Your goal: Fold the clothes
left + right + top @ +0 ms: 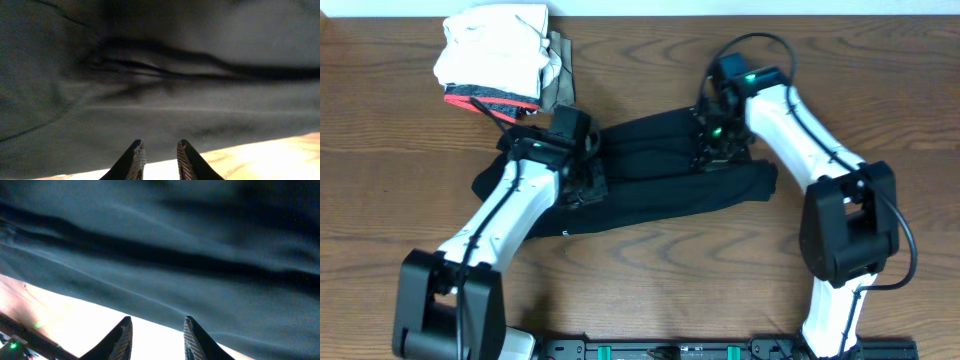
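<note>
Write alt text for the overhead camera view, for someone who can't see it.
A black short-sleeved fabric shirt lies gathered in a long band across a brown wooden table. The robot's left claw and right claw are low over the shirt, set apart along its length. Folded pale garments are stacked at the top left.
</note>
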Motion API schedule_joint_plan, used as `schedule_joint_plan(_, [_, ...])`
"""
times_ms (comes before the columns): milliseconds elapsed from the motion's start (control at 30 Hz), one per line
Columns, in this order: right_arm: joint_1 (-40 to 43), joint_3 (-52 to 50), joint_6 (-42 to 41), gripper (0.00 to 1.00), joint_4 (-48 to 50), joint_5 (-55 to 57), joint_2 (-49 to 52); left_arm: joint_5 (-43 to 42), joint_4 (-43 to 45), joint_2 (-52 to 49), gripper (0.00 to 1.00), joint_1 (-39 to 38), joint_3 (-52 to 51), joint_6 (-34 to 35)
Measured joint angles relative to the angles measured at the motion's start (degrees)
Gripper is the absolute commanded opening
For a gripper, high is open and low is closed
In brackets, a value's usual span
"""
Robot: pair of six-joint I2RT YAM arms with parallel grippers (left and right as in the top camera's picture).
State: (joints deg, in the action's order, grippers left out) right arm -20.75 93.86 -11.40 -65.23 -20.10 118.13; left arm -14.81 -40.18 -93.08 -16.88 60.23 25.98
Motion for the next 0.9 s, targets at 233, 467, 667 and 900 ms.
schedule_joint_plan(233, [-4.57, -5.03, -3.37, 0.33, 3.93, 2.4, 0.0, -1.14, 0.0, -7.69, 0.25, -1.88, 0.0, 1.18])
schedule_joint_plan(467, [-3.74, -9.97, -4.5, 0.36, 6.84, 3.58, 0.0, -0.52, 0.13, -10.67, 0.25, -1.14, -0.15, 1.2])
schedule_joint_plan(667, [-1.79, -14.08, -4.66, 0.36, 8.7, 5.6, 0.02, 3.48, -0.15, -10.69, 0.26, 0.33, -0.15, 1.2])
schedule_joint_plan(900, [1.18, -15.5, -4.72, 0.34, 8.74, 5.99, -0.46, 9.53, -2.43, -10.67, 0.26, 2.78, -0.15, 1.2])
